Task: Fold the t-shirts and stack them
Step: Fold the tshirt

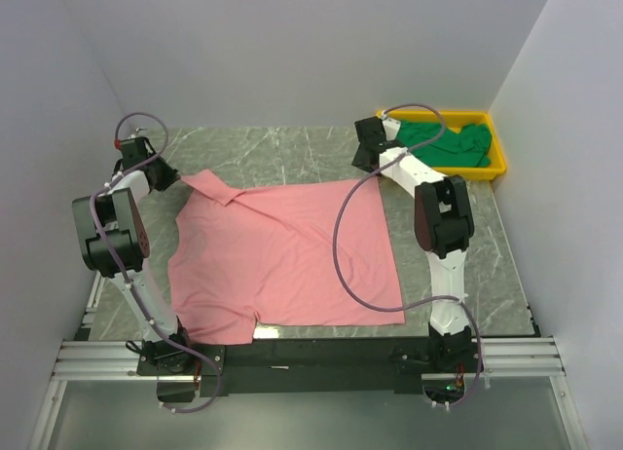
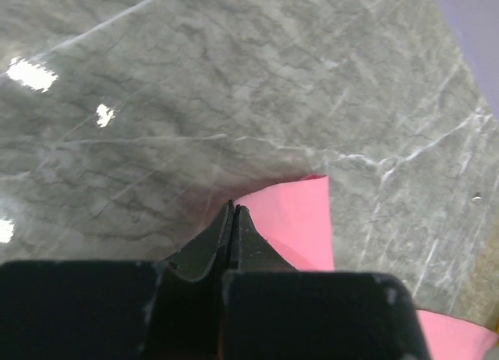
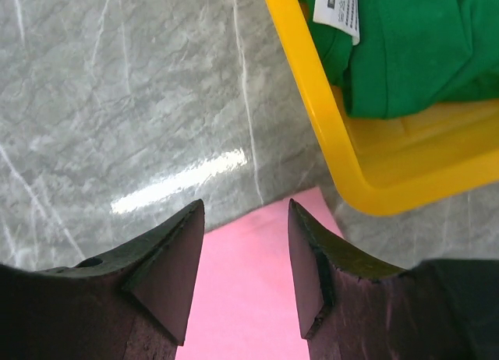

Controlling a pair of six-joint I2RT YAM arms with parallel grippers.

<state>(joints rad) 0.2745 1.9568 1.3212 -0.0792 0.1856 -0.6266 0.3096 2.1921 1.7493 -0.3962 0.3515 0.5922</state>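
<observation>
The pink t-shirt [image 1: 282, 255] lies spread flat across the middle of the table. The dark green t-shirt [image 1: 448, 143] is bunched up inside the yellow tray [image 1: 501, 165] at the far right. My left gripper [image 1: 167, 177] sits at the pink shirt's far left corner. In the left wrist view, that left gripper [image 2: 232, 210] is shut with the pink shirt's corner pinched between the tips. Pink cloth [image 2: 296, 220] extends to their right. My right gripper [image 3: 245, 208] stands open over the pink shirt's far right corner [image 3: 249, 298], beside the tray [image 3: 312, 103].
White walls close in the table on the left, back and right. The grey marble tabletop [image 1: 282, 148] shows beyond the pink shirt. A white label [image 3: 337, 9] shows on the green t-shirt [image 3: 405, 56]. A metal rail [image 1: 311, 357] runs along the near edge.
</observation>
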